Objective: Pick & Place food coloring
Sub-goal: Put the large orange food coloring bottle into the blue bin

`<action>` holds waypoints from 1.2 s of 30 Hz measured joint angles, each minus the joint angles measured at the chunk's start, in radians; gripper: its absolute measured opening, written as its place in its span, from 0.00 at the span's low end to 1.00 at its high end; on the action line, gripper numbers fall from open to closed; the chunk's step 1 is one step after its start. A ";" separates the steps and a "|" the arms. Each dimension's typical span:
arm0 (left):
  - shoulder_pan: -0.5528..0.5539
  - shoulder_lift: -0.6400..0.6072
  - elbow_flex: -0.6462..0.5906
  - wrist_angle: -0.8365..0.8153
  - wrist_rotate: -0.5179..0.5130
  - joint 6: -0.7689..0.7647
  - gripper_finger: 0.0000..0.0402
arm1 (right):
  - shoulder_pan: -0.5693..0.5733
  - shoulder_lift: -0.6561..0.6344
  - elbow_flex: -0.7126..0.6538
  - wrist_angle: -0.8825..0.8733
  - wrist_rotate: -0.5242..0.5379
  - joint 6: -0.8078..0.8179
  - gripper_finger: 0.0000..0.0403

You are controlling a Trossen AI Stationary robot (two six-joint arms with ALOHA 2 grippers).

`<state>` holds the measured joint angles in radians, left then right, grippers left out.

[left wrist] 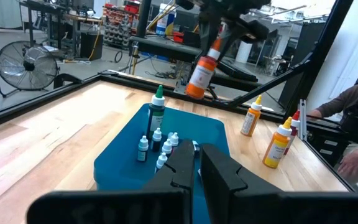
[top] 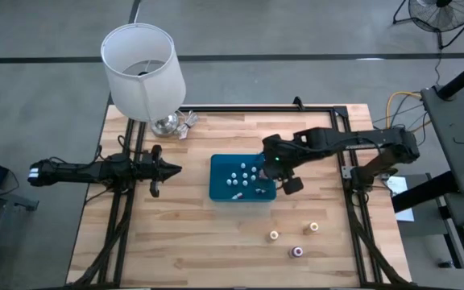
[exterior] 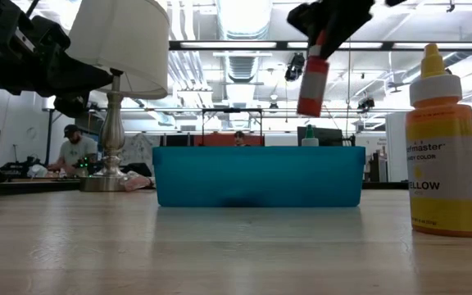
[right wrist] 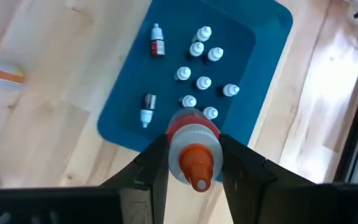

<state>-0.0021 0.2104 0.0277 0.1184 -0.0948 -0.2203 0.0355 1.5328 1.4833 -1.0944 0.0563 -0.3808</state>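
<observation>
From my seat I see the right pincer (right wrist: pixel 193 163) closed on an orange-capped bottle (right wrist: pixel 192 146), its two fingers (right wrist: pixel 151 163) pressing the bottle's neck from either side, cap toward the wrist camera. The bottle hangs in the air above the near-right part of the blue tray (top: pixel 220 192); in the low view the same bottle (exterior: pixel 313 75) is tilted and well clear of the tray's rim (exterior: pixel 256 176). Inside the tray a cluster of small white-capped bottles (right wrist: pixel 197 78) stands upright, with two more lying on their sides a little apart; a taller green bottle (left wrist: pixel 158 115) stands at the tray's far side in the left wrist view. Three more bottles (top: pixel 294 238) stand on the worktop (top: pixel 176 242) in front of the tray toward the right, apart from it, and one yellow bottle (exterior: pixel 442 147) looms close in the low view. The left pincer (top: pixel 167 169) is closed on nothing and waits to the left of the tray. A lamp (top: pixel 142 72) stands at the far left corner.
</observation>
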 joint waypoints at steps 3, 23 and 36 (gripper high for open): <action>0.000 0.000 0.000 0.000 0.000 0.000 0.00 | -0.021 0.038 0.025 0.003 0.000 -0.024 0.26; 0.000 0.002 0.000 -0.001 0.000 0.000 0.00 | -0.186 0.195 0.116 0.033 -0.010 -0.138 0.26; 0.000 0.002 0.000 0.000 0.000 0.000 0.00 | -0.197 0.240 0.114 0.063 -0.041 -0.149 0.26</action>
<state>-0.0023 0.2123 0.0277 0.1184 -0.0948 -0.2199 -0.1614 1.7724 1.5970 -1.0317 0.0152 -0.5303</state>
